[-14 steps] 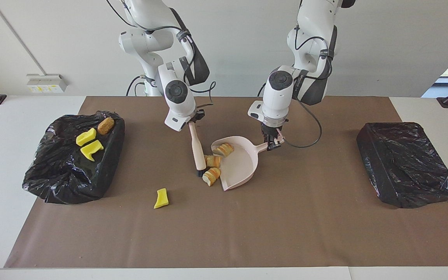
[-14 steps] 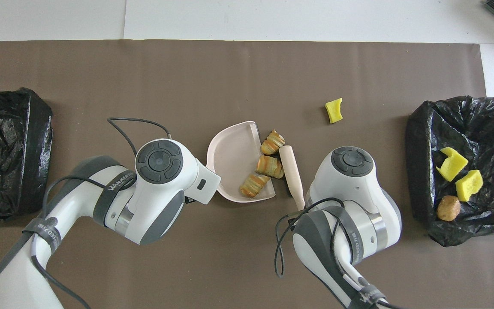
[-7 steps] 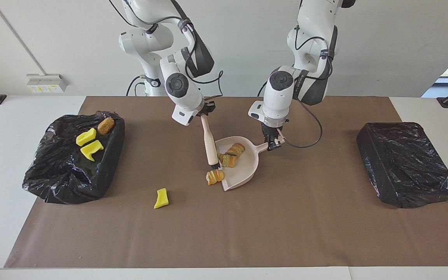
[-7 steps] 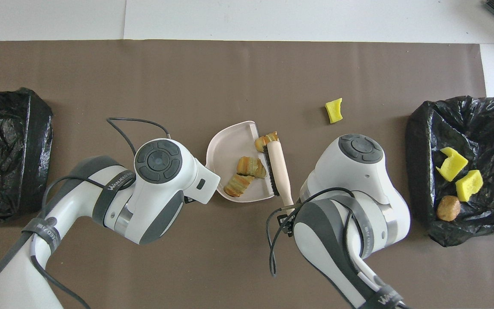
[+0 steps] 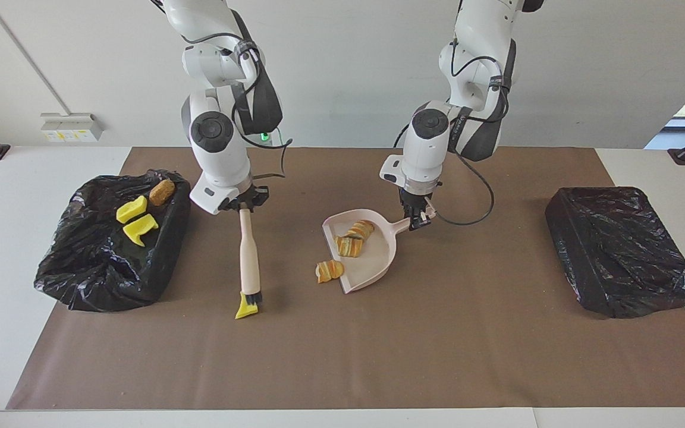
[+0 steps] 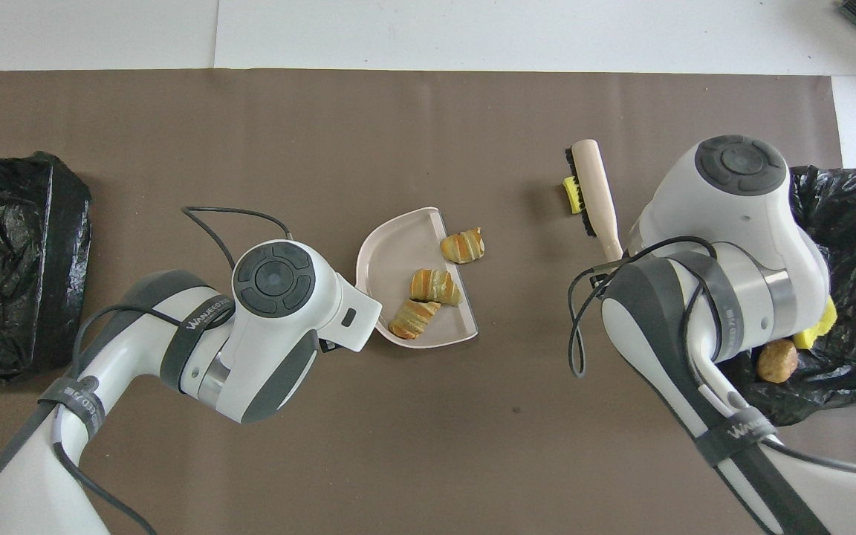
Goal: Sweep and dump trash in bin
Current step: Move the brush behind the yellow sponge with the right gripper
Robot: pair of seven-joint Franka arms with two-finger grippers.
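While the brush is held shut in the right gripper, its bristles are set against the loose yellow chunk, from which the dustpan, gripped by the left gripper, lies at about two o'clock in the facing view.

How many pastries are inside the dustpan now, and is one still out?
Two pastries lie inside the dustpan. A third pastry is out: it lies on the brown mat at the pan's open edge.
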